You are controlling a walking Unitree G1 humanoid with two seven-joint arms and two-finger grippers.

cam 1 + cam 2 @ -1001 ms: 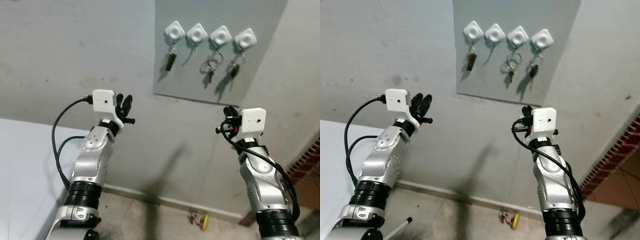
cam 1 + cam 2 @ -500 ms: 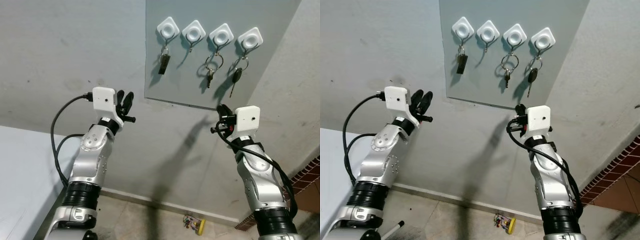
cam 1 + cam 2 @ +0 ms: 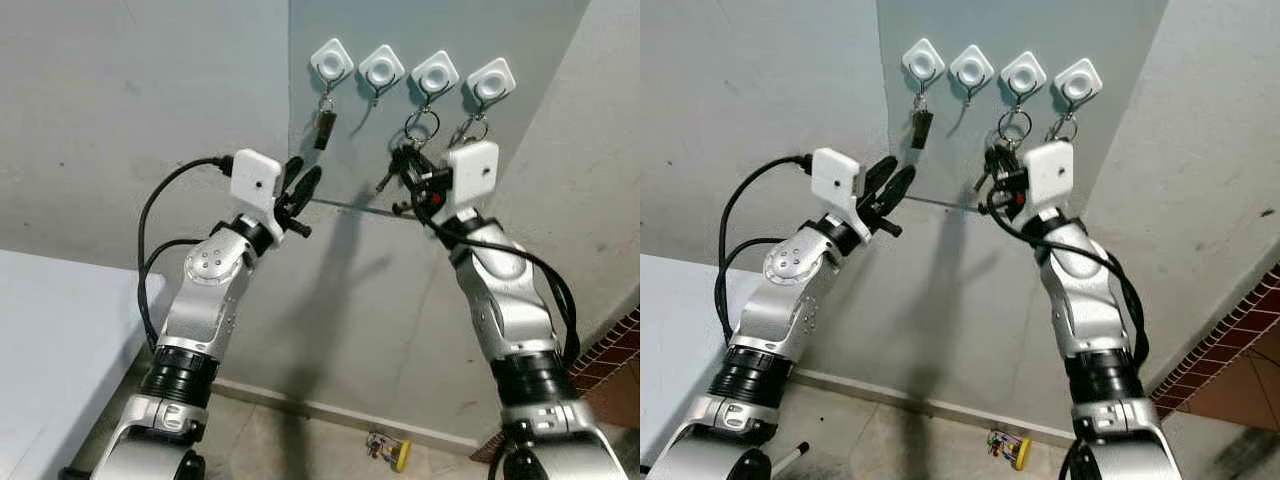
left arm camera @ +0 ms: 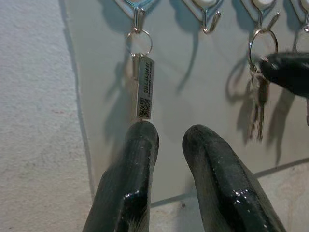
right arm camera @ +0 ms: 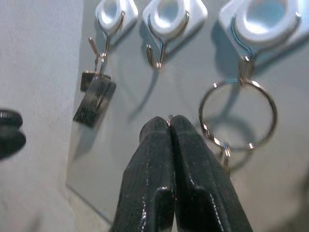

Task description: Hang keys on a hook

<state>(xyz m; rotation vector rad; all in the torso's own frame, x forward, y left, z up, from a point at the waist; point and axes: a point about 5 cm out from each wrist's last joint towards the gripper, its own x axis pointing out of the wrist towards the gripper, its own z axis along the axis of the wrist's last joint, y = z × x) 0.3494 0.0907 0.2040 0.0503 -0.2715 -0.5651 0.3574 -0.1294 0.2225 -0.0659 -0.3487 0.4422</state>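
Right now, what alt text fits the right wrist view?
The right gripper, fingers pressed shut on a small metal ring, points up at a grey panel below the bare second hook. A tag hangs from the first hook and a large key ring from the third hook.

A small key ring [image 5: 169, 117], barely visible, sits pinched just below the empty second hook [image 5: 155, 53].

A grey plaster wall [image 3: 120, 110] fills the scene, meeting a pale skirting board [image 3: 330, 412] and a worn floor [image 3: 300, 450]. A white surface [image 3: 50, 330] stands at the left; red brickwork [image 3: 615, 345] edges the right.
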